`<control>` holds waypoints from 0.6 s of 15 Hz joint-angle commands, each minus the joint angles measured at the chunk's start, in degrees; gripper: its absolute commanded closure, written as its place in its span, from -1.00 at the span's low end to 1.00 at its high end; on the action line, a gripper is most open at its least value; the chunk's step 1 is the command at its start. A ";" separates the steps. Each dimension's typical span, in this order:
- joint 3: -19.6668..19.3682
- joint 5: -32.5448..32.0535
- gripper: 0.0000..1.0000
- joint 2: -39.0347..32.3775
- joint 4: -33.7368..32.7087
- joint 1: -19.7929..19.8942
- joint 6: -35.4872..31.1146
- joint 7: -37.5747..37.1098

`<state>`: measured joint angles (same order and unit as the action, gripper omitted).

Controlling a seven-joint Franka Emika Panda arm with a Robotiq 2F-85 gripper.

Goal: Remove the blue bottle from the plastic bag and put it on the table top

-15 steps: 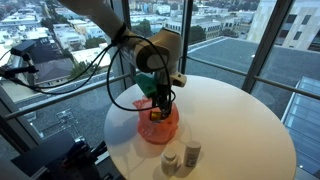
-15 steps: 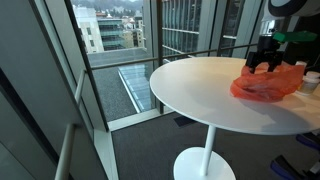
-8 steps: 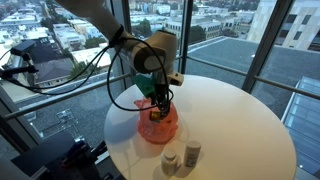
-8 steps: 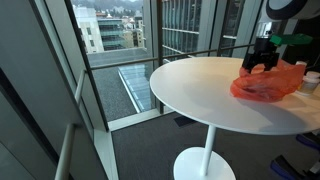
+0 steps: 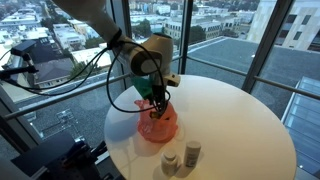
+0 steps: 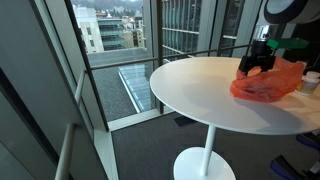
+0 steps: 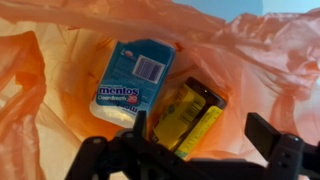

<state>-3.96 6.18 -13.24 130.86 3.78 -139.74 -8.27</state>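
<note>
An orange plastic bag point(image 5: 158, 128) lies on the round white table point(image 5: 230, 120); it also shows in an exterior view point(image 6: 266, 86). In the wrist view the bag point(image 7: 60, 70) is open, and a blue Mentos bottle point(image 7: 133, 78) lies inside it beside a yellow packet point(image 7: 190, 118). My gripper point(image 7: 205, 135) is open just above the bag's mouth, its fingers either side of the yellow packet, with the blue bottle off to one side. The gripper shows over the bag in both exterior views point(image 5: 157, 102) point(image 6: 256, 64).
Two small pale containers point(image 5: 170, 160) point(image 5: 192, 152) stand near the table's edge beside the bag. Glass walls and railings surround the table, and black cables point(image 5: 115, 80) hang from the arm.
My gripper has shifted slightly down and sideways over the bag. The bag's top now stands a little higher and more bunched.
</note>
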 commanded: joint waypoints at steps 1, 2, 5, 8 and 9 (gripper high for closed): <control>0.16 2.54 -1.00 0.09 0.32 0.75 -0.78 1.20; 0.14 3.28 -1.00 0.05 0.27 0.97 -0.57 1.33; 0.00 5.77 -1.00 -0.05 0.30 1.83 -0.15 1.43; -0.44 7.16 -1.00 0.05 0.35 2.51 0.03 0.86; -0.52 7.67 -1.00 0.01 0.29 2.82 0.15 0.96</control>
<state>-4.20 11.82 -13.59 130.94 5.72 -139.79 -8.15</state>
